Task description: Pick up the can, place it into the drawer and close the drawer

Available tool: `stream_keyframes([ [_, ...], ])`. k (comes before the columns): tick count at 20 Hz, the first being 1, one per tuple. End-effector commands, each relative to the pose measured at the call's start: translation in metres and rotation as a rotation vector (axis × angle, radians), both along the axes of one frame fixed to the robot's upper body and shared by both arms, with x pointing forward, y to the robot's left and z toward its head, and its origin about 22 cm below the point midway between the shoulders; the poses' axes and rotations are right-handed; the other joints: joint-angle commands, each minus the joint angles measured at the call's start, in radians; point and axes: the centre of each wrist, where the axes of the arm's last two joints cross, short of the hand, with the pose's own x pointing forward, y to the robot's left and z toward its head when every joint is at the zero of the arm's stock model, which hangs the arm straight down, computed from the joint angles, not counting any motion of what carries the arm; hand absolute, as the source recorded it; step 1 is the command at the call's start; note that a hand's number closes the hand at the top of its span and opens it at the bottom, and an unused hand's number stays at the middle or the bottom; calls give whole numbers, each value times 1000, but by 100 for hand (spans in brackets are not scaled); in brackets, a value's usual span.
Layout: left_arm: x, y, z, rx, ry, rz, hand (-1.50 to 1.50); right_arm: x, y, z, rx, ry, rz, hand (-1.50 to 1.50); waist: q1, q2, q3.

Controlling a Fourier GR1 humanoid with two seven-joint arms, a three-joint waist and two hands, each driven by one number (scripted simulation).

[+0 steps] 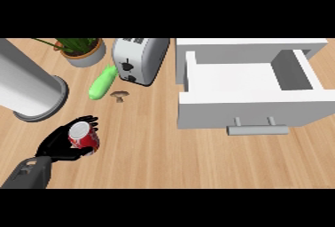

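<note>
The wooden bench (163, 150) fills the view. The largest thing on it is the white drawer (252, 88), pulled open at the right and far side, its inside bare, with a grey handle (257, 129) on the near front panel. At the far left lies a big grey cylinder (29, 86) with a wide rim, tilted across the corner. Next in size is the silver toaster (138, 60) in the far middle, then a potted plant (82, 49) to its left. A green cucumber-like vegetable (103, 82) lies just beside the toaster's near left, and a small brown mushroom (119, 95) sits close by.

The left robot hand (62, 144) is at the near left, its black fingers still open beside the red can (83, 136), which stands with its silver top facing up. I cannot tell whether the can has left the bench surface. The right robot hand does not show.

The step in hand looks like the grasp: the can is between the open fingers, not yet gripped, and well apart from the drawer. To do it well, the hand should close on the can, then lift it high enough to clear the drawer's front panel, travel right and slightly far, keep the can upright, and lower it inside the open compartment before letting go. The path passes near of the mushroom and vegetable, so they should be no obstacle.
</note>
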Motion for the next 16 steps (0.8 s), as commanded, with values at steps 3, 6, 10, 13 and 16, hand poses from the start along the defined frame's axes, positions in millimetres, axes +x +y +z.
stream_keyframes([
  [3,7,-2,4,-164,4,-138,150,-7,5,5,13,-11,10,-150,1,-2,1],
  [6,4,-19,-3,-221,-55,-158,150,-21,3,-6,21,7,-5,-150,4,-7,2],
  [10,26,-28,12,-243,-70,-237,150,-9,6,-5,27,6,-13,-150,11,-5,2],
  [13,34,-67,3,-241,-137,107,150,-6,12,-8,38,-16,-21,-150,18,-6,3],
  [16,28,-87,-7,-214,-159,433,150,-17,6,-4,20,13,-29,-150,29,-14,4],
])
